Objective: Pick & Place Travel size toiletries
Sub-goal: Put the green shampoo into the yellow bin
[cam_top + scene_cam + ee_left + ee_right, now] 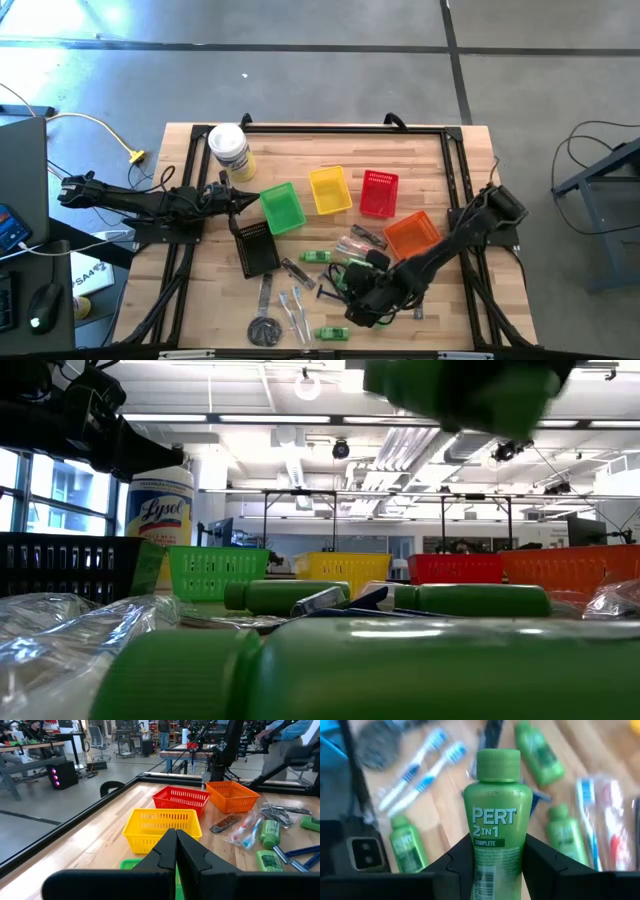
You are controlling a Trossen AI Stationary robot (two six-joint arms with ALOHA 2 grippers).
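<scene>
The right gripper [492, 862] grasps a green bottle [494, 815] between its 2 fingers [457, 865]. The long axis of the bottle runs forward out of the gripper, with the cap at the far end, away from the wrist. The right wrist view alone lets the label be read: "PERT 2in1 COMPLETE". The high view does not show this bottle clearly, but it places the right gripper [362, 300] over the front middle of the table [440, 160], above the scattered toiletries. Other green bottles [406, 845] and 2 toothbrushes [420, 767] lie flat below. The low view alone shows "Lysol" on the white canister [160, 510]. The left gripper [175, 852] is clenched on nothing, near the green basket [160, 822].
</scene>
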